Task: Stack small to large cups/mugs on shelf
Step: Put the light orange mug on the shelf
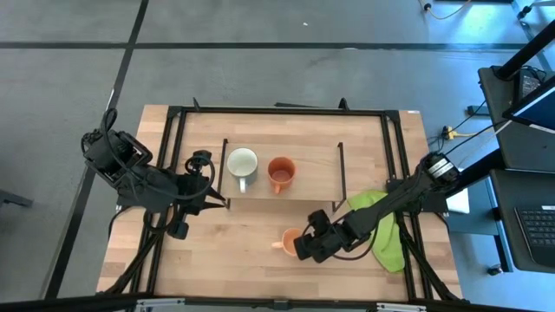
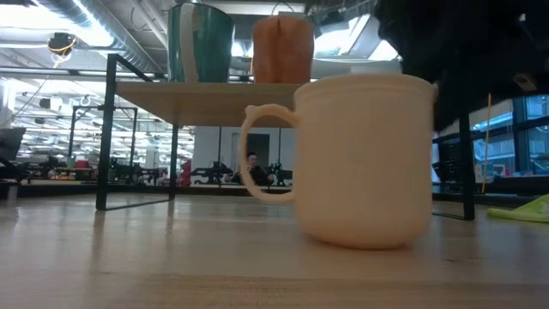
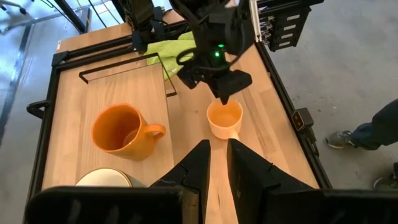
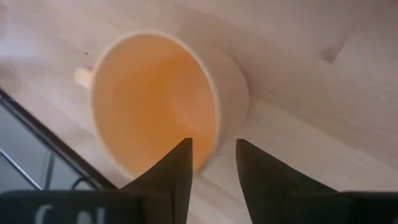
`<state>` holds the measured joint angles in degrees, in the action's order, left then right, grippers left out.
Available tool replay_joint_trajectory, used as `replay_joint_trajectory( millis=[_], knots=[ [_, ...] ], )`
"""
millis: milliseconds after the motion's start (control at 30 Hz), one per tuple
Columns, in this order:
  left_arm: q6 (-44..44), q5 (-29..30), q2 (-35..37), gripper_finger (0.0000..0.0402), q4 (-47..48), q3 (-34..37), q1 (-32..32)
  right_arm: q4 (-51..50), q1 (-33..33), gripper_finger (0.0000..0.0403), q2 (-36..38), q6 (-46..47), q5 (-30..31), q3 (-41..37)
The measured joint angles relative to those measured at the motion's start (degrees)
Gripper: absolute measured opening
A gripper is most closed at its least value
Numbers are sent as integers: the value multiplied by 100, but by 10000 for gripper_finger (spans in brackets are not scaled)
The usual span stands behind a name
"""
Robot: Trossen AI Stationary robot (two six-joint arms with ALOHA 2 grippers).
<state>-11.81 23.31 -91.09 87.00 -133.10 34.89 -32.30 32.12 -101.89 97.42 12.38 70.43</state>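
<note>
Over the light orange mug [image 1: 289, 240], the right tool [image 1: 303, 245] straddles its rim, unclosed.

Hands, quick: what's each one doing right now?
Left hand: open, empty, waiting beside the shelf.
Right hand: open, fingers straddling the rim of the light orange mug, not yet closed.

A white mug [image 1: 242, 163] and a dark orange mug [image 1: 281, 172] stand upright side by side on the low wooden shelf [image 1: 308, 178], centre of the overhead frame. A light orange mug [image 1: 290, 240] stands upright on the table below them, lower centre, handle pointing left.
</note>
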Motion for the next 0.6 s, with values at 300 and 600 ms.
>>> replay_joint_trajectory(
  millis=[300, 600],
  knots=[
    [27, 0, 0, 49, 1, 0, 0, 193, 0, 124, -100, -8, 103, 0],
    [42, 125, 0, 49, 0, 0, 0, -154, -1, 104, -100, -9, 70, 0]
  ],
)
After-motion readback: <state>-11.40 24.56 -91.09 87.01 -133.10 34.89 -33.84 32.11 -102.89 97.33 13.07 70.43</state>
